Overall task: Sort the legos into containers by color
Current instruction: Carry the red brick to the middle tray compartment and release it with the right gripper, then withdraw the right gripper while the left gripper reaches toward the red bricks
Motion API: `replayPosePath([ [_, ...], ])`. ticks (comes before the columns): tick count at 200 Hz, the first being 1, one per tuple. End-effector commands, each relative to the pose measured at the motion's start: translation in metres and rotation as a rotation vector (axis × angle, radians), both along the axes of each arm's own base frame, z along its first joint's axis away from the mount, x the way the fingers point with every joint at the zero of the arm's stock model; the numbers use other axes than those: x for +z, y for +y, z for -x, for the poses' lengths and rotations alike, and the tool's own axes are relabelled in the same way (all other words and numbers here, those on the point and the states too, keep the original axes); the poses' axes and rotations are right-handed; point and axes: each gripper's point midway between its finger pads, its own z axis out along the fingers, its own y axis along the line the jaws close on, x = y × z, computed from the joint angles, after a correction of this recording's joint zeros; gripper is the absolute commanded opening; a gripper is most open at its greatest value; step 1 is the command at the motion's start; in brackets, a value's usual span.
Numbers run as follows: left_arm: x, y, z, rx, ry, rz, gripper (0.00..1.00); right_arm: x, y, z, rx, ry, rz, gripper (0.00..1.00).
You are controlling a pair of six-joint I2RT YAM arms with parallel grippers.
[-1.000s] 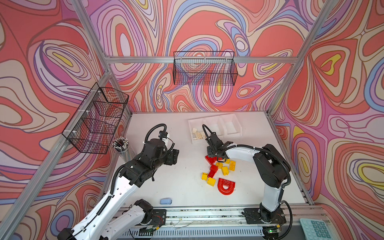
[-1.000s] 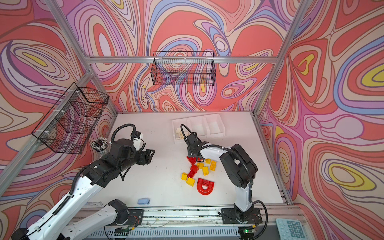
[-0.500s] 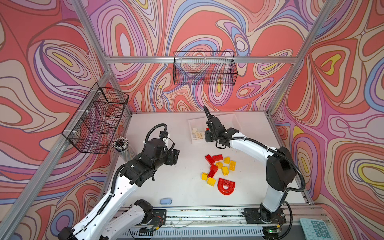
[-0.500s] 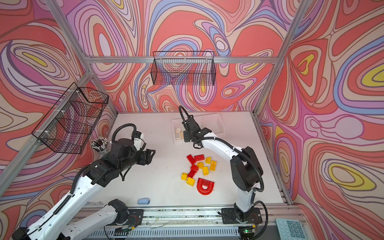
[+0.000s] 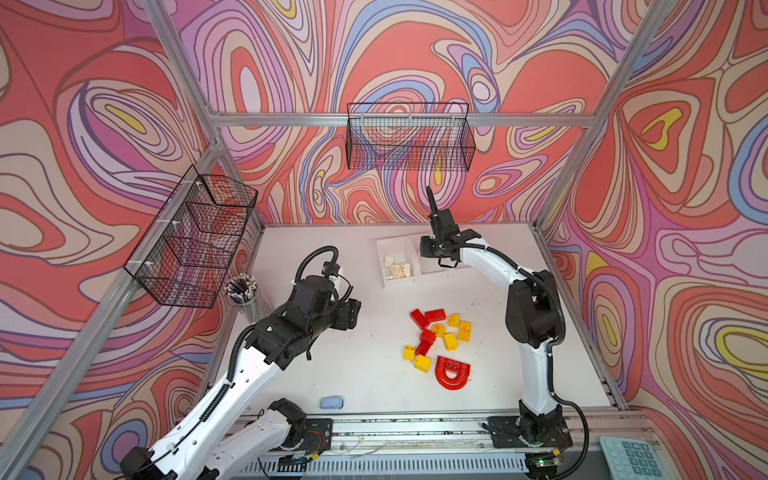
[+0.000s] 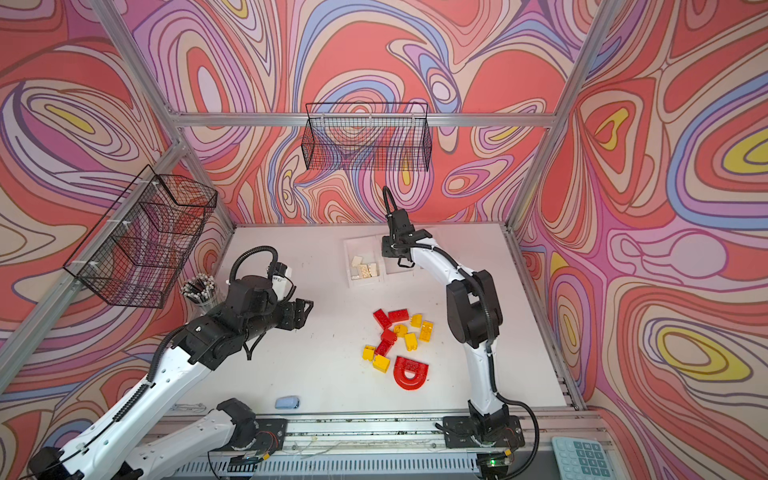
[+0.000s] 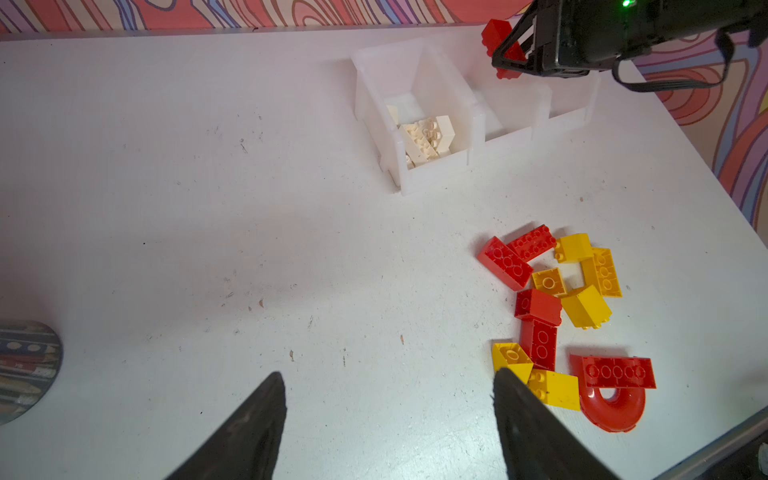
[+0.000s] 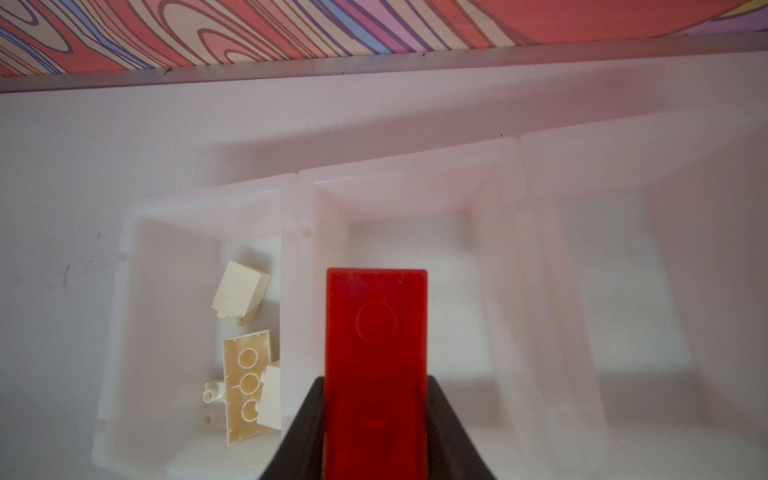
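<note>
Red brick (image 8: 376,332), clamped in right gripper (image 8: 376,415), hangs above middle bin (image 8: 399,176); left gripper (image 7: 386,376) gapes over open table (image 7: 208,208).

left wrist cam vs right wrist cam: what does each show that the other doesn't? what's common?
Left wrist only: the loose red and yellow bricks on the table, the red arch, the pencil cup at the edge, the open left gripper. Right wrist only: a close look straight down into the middle bin. Both: the red brick gripped by the right gripper, and the row of bins with cream bricks in an end one.
</note>
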Motion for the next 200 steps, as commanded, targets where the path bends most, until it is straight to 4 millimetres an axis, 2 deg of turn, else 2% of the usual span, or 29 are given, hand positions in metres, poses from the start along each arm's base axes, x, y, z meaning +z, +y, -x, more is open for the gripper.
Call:
replayPosePath([
  [1, -0.004, -0.001, -0.001, -0.008, 0.007, -0.005, 0.78, -0.007, 0.003, -0.002, 0.017, 0.026, -0.005, 0.22],
  [39, -0.006, -0.001, -0.002, -0.008, 0.012, -0.008, 0.78, -0.006, -0.001, -0.009, 0.004, 0.011, -0.015, 0.33],
  [62, -0.008, -0.001, -0.003, -0.007, 0.018, -0.016, 0.78, 0.002, -0.004, -0.010, -0.004, -0.010, -0.013, 0.46],
  [82, -0.010, -0.002, -0.003, -0.005, 0.026, -0.020, 0.78, 0.014, -0.007, -0.008, -0.006, -0.031, -0.013, 0.55],
  [121, -0.019, -0.002, -0.006, 0.003, 0.049, -0.038, 0.78, 0.047, -0.012, 0.005, -0.001, -0.097, -0.039, 0.61],
  [145, -0.031, -0.006, -0.009, 0.006, 0.095, -0.037, 0.78, 0.072, -0.016, 0.025, 0.008, -0.166, -0.092, 0.62],
  [160, -0.040, -0.015, -0.011, 0.010, 0.131, -0.021, 0.78, 0.081, -0.020, 0.047, 0.013, -0.206, -0.140, 0.62],
  [162, -0.040, -0.016, -0.011, 0.010, 0.134, -0.019, 0.78, 0.077, -0.021, 0.049, 0.011, -0.201, -0.141, 0.62],
  [164, -0.042, -0.017, -0.012, 0.008, 0.138, -0.017, 0.78, 0.086, -0.023, 0.053, 0.011, -0.221, -0.151, 0.62],
  [175, -0.048, -0.025, -0.013, 0.020, 0.169, 0.002, 0.77, 0.090, -0.030, 0.071, -0.002, -0.244, -0.179, 0.62],
  [187, -0.057, -0.041, -0.012, 0.011, 0.192, 0.030, 0.77, 0.093, -0.038, 0.091, -0.016, -0.270, -0.208, 0.62],
  [200, -0.065, -0.064, -0.011, -0.010, 0.197, 0.030, 0.76, 0.086, -0.047, 0.112, -0.036, -0.277, -0.236, 0.62],
])
